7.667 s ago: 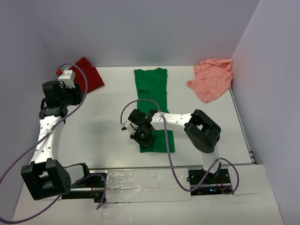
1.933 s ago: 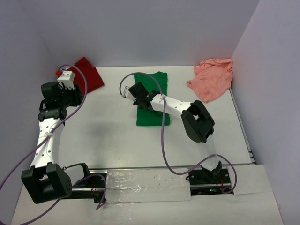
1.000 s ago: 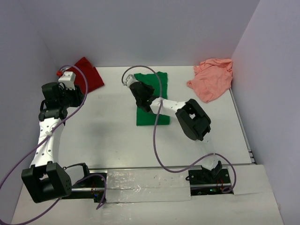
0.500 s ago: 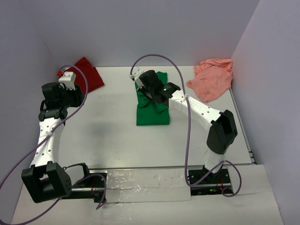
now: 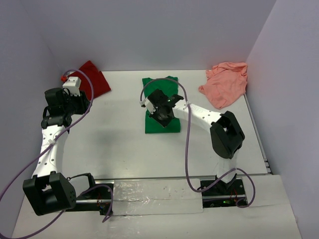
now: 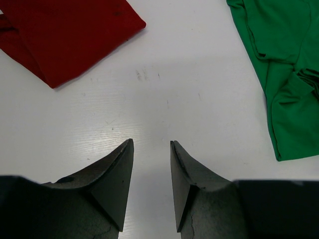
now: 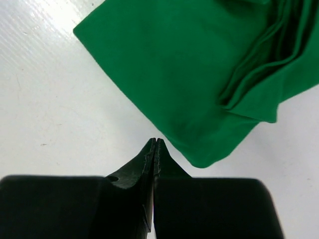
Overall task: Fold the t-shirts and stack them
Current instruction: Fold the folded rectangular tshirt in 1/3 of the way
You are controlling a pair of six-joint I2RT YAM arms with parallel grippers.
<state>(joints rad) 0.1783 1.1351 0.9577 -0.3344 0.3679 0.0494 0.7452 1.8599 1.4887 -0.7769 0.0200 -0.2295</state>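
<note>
The bright green t-shirt [image 5: 158, 126] lies folded in a short rectangle at the table's middle. My right gripper [image 5: 160, 110] hovers over it, shut and empty. In the right wrist view its closed tips [image 7: 155, 141] sit over bare table just off a folded corner of the green shirt [image 7: 199, 64]. The dark red shirt [image 5: 93, 77] lies folded at the far left. My left gripper [image 5: 75, 97] hangs beside it, open and empty [image 6: 151, 143], with the red shirt [image 6: 65, 35] ahead on the left. The salmon pink shirt [image 5: 225, 82] lies crumpled at the far right.
Lavender walls [image 5: 149, 35] close in the white table [image 5: 114, 139] at the back and both sides. The right arm's purple cable [image 5: 188, 149] loops over the table's middle. The green shirt's edge also shows at the right of the left wrist view [image 6: 284, 64].
The right gripper carried the green shirt's near half up over its far half, let go, and has drawn back toward the near side above the fold. The left arm has not moved.
</note>
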